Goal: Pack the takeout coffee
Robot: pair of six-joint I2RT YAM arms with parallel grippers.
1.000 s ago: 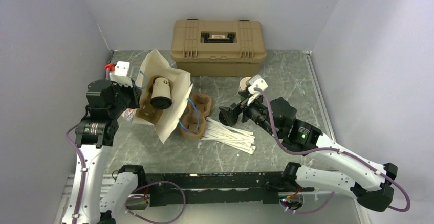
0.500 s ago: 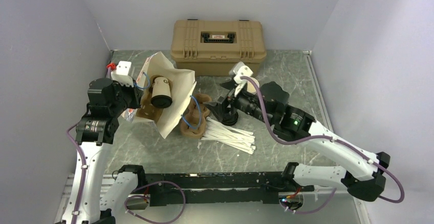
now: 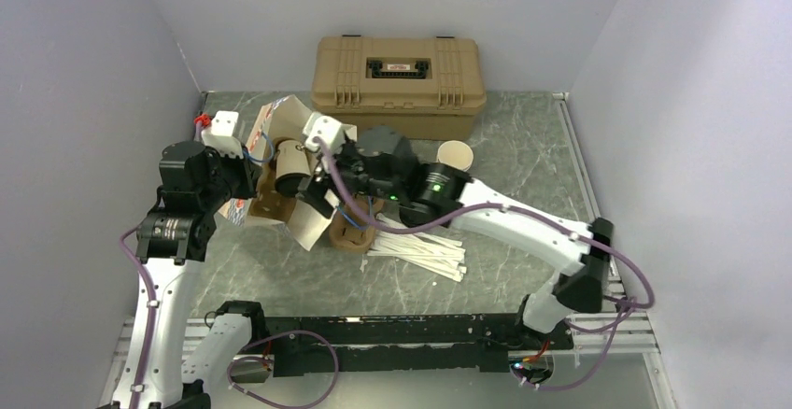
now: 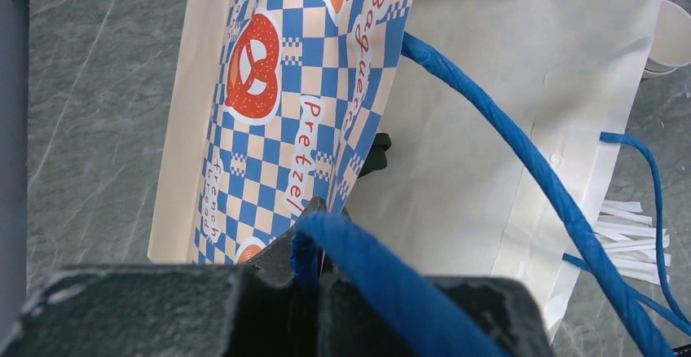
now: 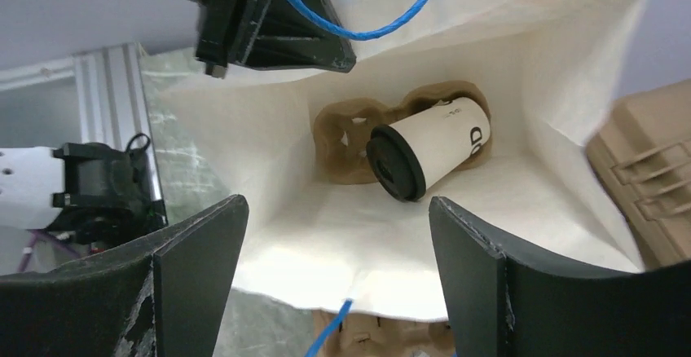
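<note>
the takeout coffee (image 5: 436, 147) lies tipped on its side inside the paper bag (image 5: 310, 226), at the centre of the right wrist view. its black lid faces lower left and its body rests on the cardboard carrier (image 5: 346, 133) deep in the bag. the left gripper (image 4: 318, 235) is clamped on the bag's rim, at the blue handle (image 4: 505, 145). the right gripper (image 5: 334, 284) hovers at the bag's mouth, fingers spread wide, holding nothing.
</note>
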